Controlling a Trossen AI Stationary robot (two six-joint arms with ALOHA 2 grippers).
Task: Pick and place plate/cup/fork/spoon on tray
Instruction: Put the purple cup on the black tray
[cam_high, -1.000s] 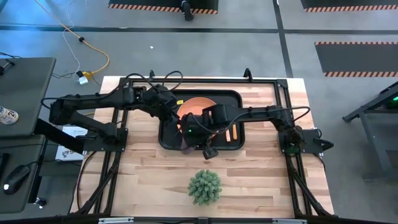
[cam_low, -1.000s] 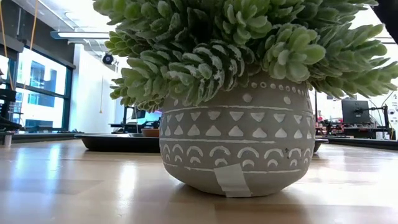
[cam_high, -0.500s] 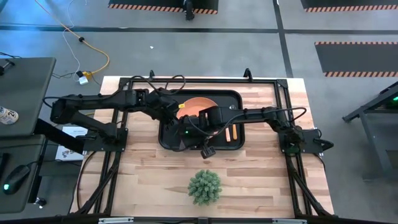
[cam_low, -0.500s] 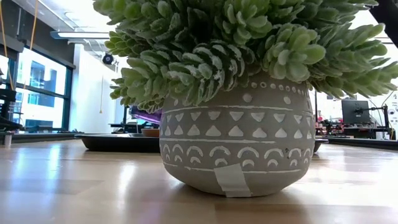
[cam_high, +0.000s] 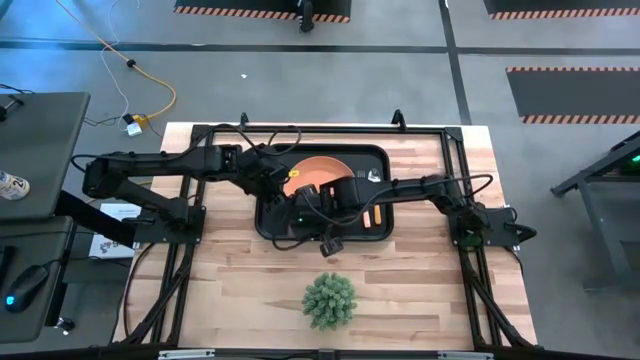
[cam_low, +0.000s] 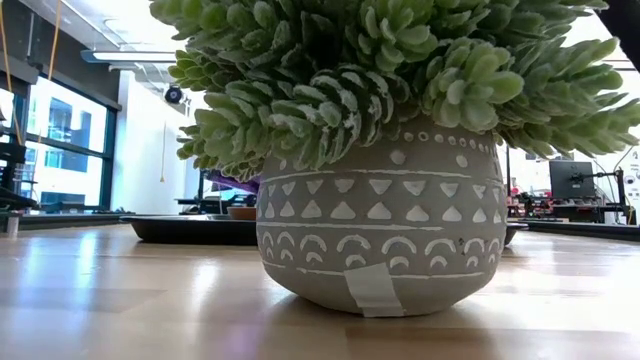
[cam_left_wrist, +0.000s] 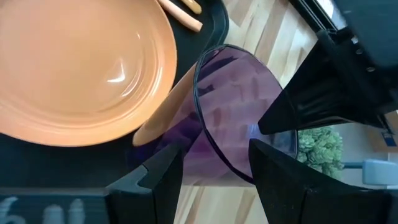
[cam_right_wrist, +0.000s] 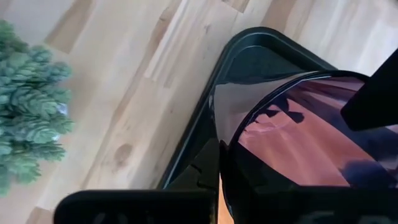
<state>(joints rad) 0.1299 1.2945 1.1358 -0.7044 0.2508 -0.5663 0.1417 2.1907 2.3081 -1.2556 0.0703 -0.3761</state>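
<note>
**Cup held over tray, beside plate**

Right pincer (cam_right_wrist: 219, 180) is pinching the rim of the cup (cam_left_wrist: 233, 115), a translucent purple tumbler, over the tray (cam_high: 375, 235) just beside the plate (cam_left_wrist: 81, 68). Left pincer (cam_left_wrist: 211, 171) is spread, fingers either side of the cup. No legible writing.

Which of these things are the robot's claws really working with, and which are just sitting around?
Part of the job: orange plate, purple cup, utensils with orange handles, black tray.

Just lying about: potted spiky green plant, yellow cable on the floor.
</note>
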